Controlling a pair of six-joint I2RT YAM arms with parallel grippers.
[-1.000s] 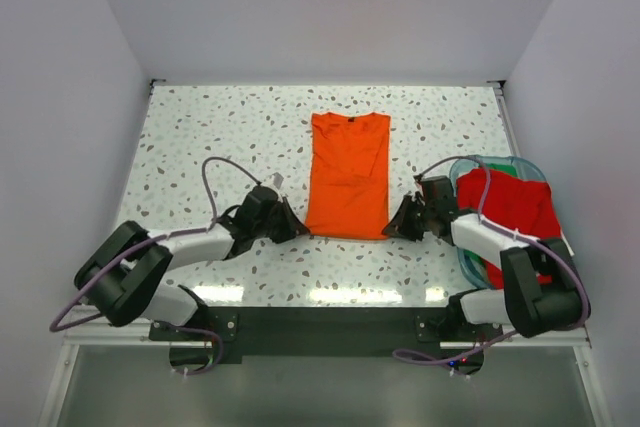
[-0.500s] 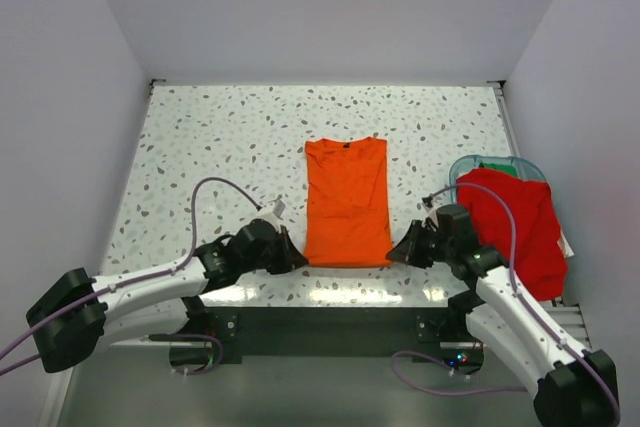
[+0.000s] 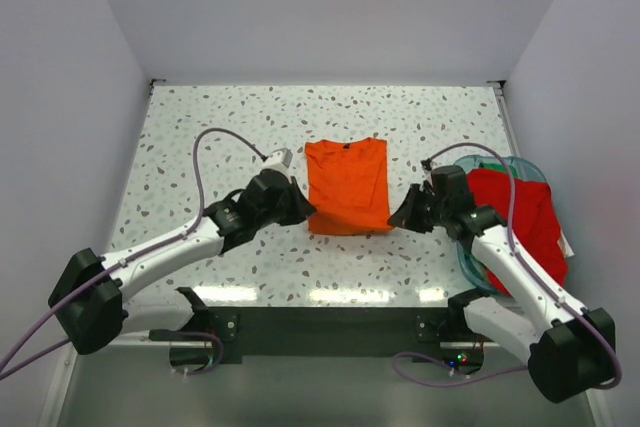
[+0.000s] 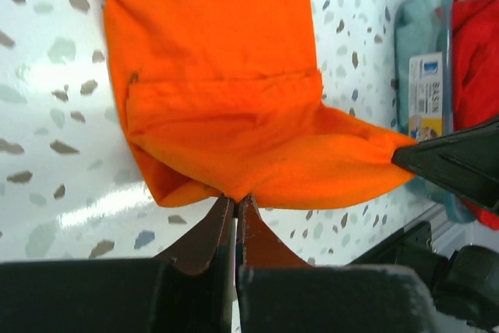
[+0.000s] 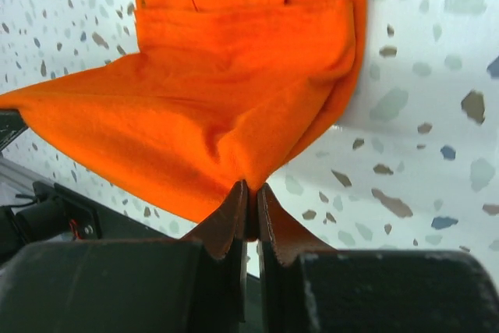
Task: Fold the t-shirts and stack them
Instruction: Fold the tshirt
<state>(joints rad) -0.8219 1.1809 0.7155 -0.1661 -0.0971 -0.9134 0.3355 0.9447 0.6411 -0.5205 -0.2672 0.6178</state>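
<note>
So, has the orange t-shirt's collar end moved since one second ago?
Yes. The orange t-shirt slid toward the near side; its collar now lies farther from the table's far edge.

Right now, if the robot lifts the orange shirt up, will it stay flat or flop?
Probably flop: the orange shirt sags and wrinkles between the left hand and right hand pinching its near corners. It likely weighs little, since thin fingertip pinches hold it up. It shouldn't roll or break; it's soft cloth.

Bright orange t-shirt point(image 3: 347, 185) at centre, deep red t-shirt point(image 3: 530, 212) at 3 o'clock, teal-rimmed clear bin point(image 4: 445, 44), white counter point(image 3: 200, 137) speckled grey and brown, black, brown-tipped left tool point(image 4: 235, 207) and right tool point(image 5: 251, 196)
</note>
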